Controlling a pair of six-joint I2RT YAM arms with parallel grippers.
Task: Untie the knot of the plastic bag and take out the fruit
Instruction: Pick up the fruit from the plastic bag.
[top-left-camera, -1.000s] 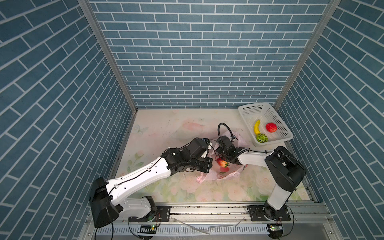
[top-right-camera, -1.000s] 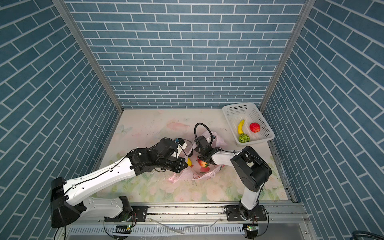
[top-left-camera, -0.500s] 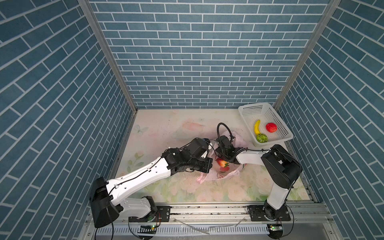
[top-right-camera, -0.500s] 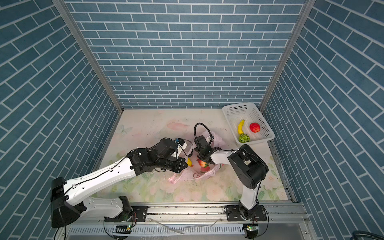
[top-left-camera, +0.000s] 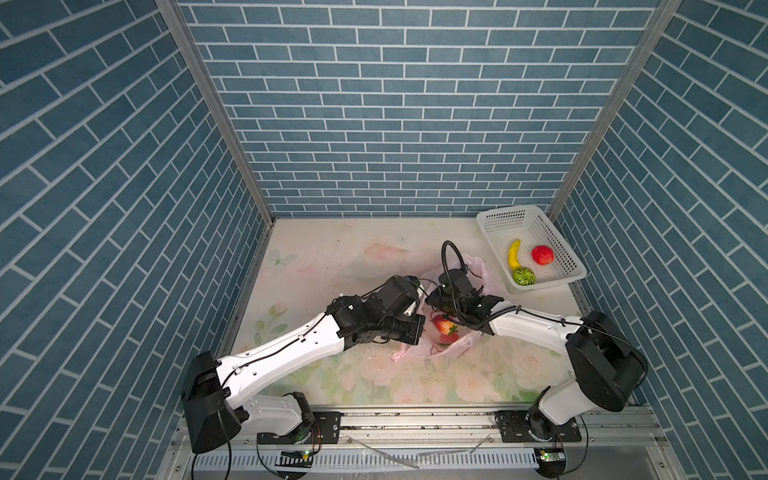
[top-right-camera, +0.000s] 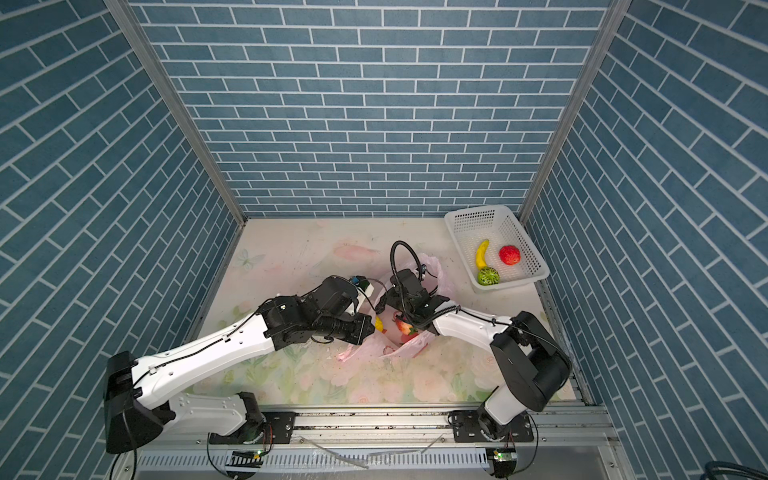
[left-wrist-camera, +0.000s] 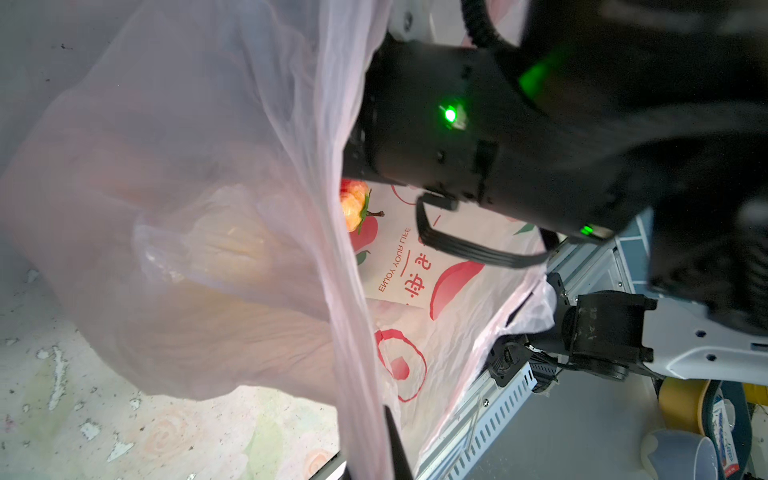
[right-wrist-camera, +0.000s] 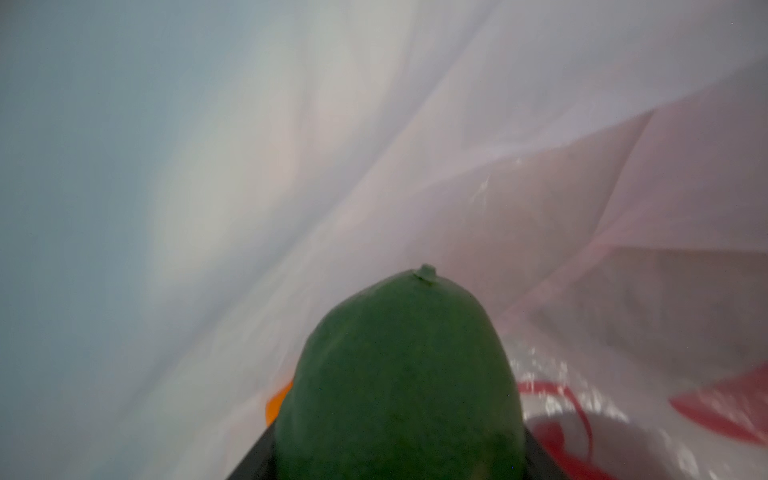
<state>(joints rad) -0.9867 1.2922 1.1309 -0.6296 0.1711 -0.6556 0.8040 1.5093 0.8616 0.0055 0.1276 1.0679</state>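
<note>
Your floral tabletop (top-left-camera: 332, 249) lower centre, blue brick walls (top-left-camera: 395, 104); left gripper (left-wrist-camera: 368, 467) pinches pink plastic bag (left-wrist-camera: 187, 166), right gripper (right-wrist-camera: 397, 457) clamps rounded green fruit (right-wrist-camera: 399, 365).

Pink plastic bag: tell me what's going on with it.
The left pincer is shut on the edge of the thin pink plastic bag, holding it open. The right pincer is inside it, closed on a green toy fruit. A red toy strawberry lies in the bag; the white perforated basket holds a yellow toy banana.

One plastic bag (top-left-camera: 478, 268), one basket (top-left-camera: 513, 218), two arms (top-left-camera: 291, 353) (top-left-camera: 532, 328), six pieces of fruit (top-left-camera: 514, 254) (top-left-camera: 542, 254) (top-left-camera: 523, 276) (top-left-camera: 444, 326) (top-right-camera: 379, 324) (right-wrist-camera: 399, 374).
</note>
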